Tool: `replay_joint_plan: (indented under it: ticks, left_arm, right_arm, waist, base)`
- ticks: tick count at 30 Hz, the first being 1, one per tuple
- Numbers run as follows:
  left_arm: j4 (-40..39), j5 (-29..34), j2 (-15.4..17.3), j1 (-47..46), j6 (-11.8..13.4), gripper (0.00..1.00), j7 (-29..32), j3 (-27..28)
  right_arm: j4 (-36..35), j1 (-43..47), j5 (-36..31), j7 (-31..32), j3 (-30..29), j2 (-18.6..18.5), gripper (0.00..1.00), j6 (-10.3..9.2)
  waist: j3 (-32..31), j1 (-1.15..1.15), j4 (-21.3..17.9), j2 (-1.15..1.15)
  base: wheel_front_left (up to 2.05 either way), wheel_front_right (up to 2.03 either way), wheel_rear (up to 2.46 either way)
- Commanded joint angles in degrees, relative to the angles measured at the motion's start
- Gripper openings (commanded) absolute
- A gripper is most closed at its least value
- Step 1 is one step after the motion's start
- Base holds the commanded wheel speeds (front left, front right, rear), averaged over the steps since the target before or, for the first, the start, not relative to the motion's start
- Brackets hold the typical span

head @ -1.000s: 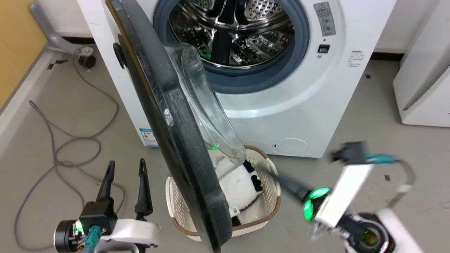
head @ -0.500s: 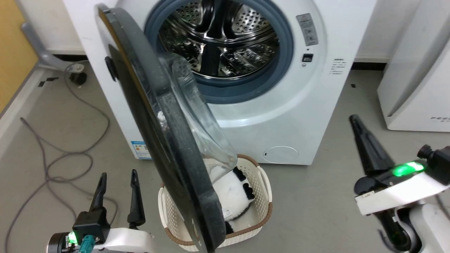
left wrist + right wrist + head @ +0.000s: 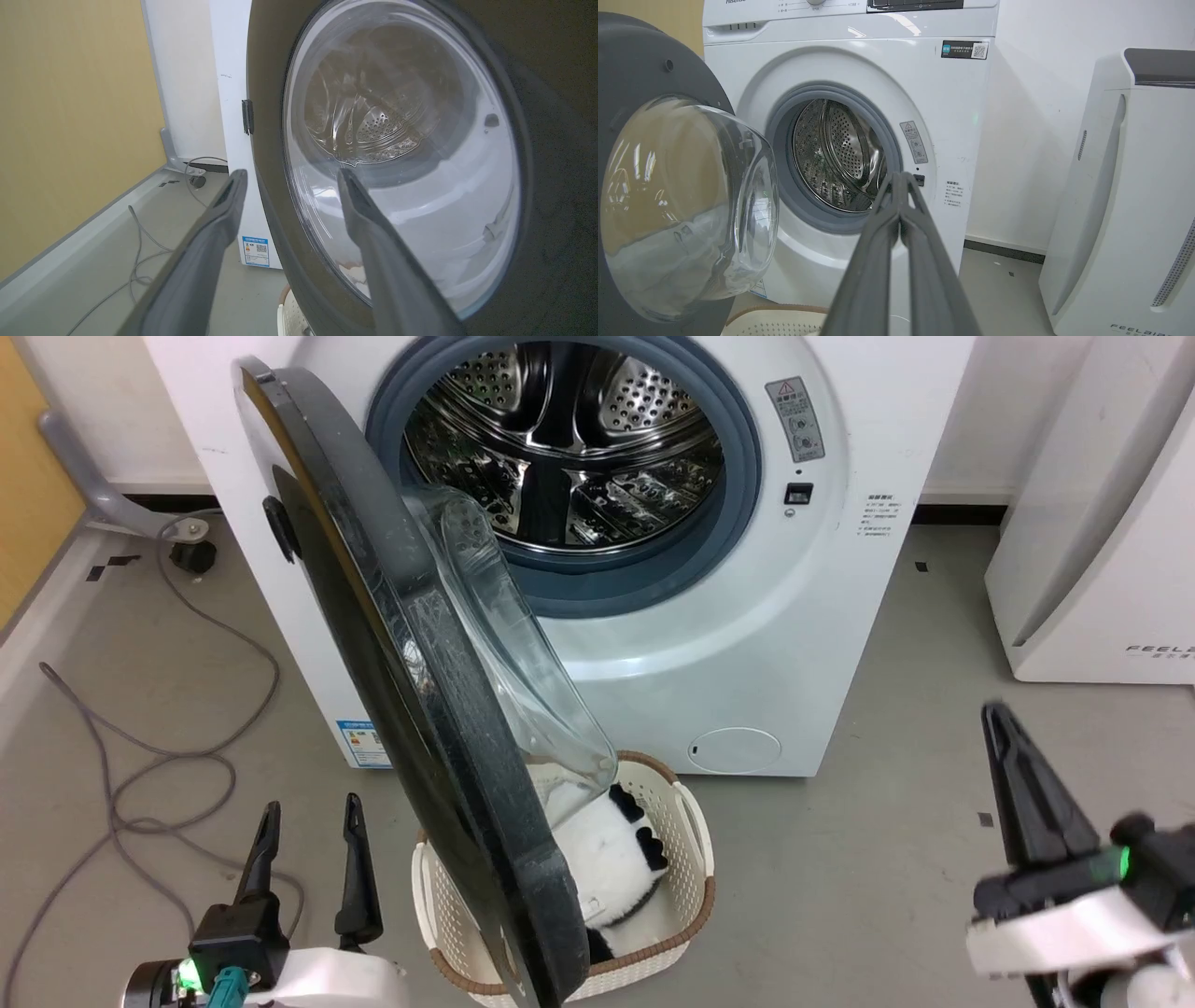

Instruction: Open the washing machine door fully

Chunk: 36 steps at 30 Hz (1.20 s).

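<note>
One washing machine door stands open, about square to the front of the one washing machine, with its glass bowl facing the steel drum. The door lies between two grippers. It is just right of the left gripper's two fingers, which are spread wide and hold nothing. It is well left of the right gripper, whose two fingers meet tip to tip, empty. Right of the left fingers, under the door's lower edge, sits one basket holding one black-and-white soft toy. One grey cable loops on the floor to the left.
</note>
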Motion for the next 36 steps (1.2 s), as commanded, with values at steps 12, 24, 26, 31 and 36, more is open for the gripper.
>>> replay_joint_plan:
  ticks: [12,24,26,31,36]
  left_arm:
    - [0.0,0.4,0.1,0.9,-0.4,1.00,-0.3,-0.5]
    - [0.4,0.4,0.1,1.1,-0.2,1.00,-0.3,-0.6]
    - [0.4,0.3,0.1,1.1,-0.2,1.00,-0.3,-0.6]
    - [-0.1,0.4,0.1,0.8,-0.3,0.00,-0.3,-0.1]
    - [-3.3,0.8,0.1,-1.1,-0.9,0.00,-0.3,0.8]
  right_arm:
    - [1.9,9.4,-1.3,-0.2,-3.7,6.3,0.00,0.30]
    - [2.0,11.4,-1.5,-0.2,-5.7,8.2,1.00,0.30]
    - [1.8,11.6,-1.7,-0.2,-5.9,8.3,1.00,0.30]
    - [1.8,11.8,-1.7,-0.2,-6.1,8.3,1.00,0.30]
    - [1.6,11.9,-1.6,-0.2,-6.1,8.4,1.00,0.30]
  waist:
    - [-0.8,0.00,0.5,0.00]
    - [-1.5,0.00,0.6,0.00]
    - [-1.5,0.00,0.7,0.00]
    - [-1.6,0.00,0.8,0.00]
    - [-1.5,0.00,1.1,0.00]
  base:
    - [0.00,0.00,0.00]
    - [0.00,0.00,0.00]
    - [0.00,0.00,0.00]
    - [0.00,0.00,0.00]
    - [0.00,0.00,0.00]
